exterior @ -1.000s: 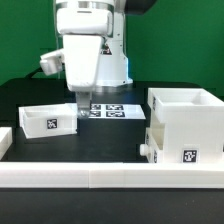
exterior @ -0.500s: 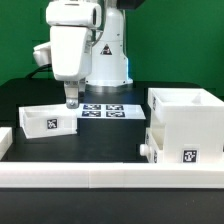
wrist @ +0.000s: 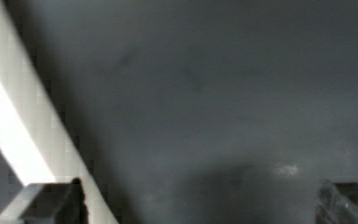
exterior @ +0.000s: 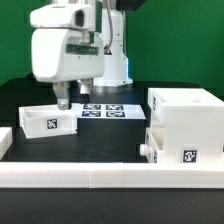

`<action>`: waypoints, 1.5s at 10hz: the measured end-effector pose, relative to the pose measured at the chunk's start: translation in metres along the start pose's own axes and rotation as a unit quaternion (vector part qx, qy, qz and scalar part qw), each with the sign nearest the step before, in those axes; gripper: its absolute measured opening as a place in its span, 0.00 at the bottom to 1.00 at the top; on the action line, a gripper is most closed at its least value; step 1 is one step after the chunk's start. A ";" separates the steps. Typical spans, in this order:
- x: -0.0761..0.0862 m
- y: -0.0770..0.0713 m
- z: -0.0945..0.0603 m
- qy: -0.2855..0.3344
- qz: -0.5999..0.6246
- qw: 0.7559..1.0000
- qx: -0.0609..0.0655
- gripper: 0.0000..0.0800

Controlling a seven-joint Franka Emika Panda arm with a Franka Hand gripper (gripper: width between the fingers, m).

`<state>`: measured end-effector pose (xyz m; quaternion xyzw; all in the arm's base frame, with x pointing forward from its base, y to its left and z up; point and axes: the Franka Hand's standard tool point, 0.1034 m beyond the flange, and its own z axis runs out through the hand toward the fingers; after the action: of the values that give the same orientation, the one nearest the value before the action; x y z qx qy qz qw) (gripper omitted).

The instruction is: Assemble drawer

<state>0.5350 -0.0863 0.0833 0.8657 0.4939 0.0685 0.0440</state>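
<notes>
A loose shallow white tray (exterior: 45,119) with a square tag lies on the black table at the exterior view's left. My gripper (exterior: 62,100) hangs over bare table in front of it, open and empty. In the wrist view the gripper (wrist: 199,200) shows two dark fingertips (wrist: 51,200) set wide apart over bare dark table, with the long white rail beside one of them. The tall white housing (exterior: 185,120) stands at the exterior view's right. A second knobbed tray (exterior: 165,150) sits in its lower part, knob toward the middle.
The marker board (exterior: 105,110) lies flat behind the gripper, near the arm's base. A long white rail (exterior: 110,178) borders the front of the table. A small white piece (exterior: 5,141) shows at the exterior view's left edge.
The gripper has moved steadily toward the exterior view's left, staying over the bare table in front of the marker board and loose tray. The trays and housing have not moved.
</notes>
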 end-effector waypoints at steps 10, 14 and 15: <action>-0.022 -0.040 -0.001 -0.009 0.216 0.976 0.022 0.81; -0.055 -0.080 0.005 -0.021 0.232 0.972 0.028 0.81; -0.058 -0.087 0.008 -0.025 0.233 0.972 0.033 0.81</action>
<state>0.4330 -0.0921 0.0589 0.9594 0.2790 0.0387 0.0105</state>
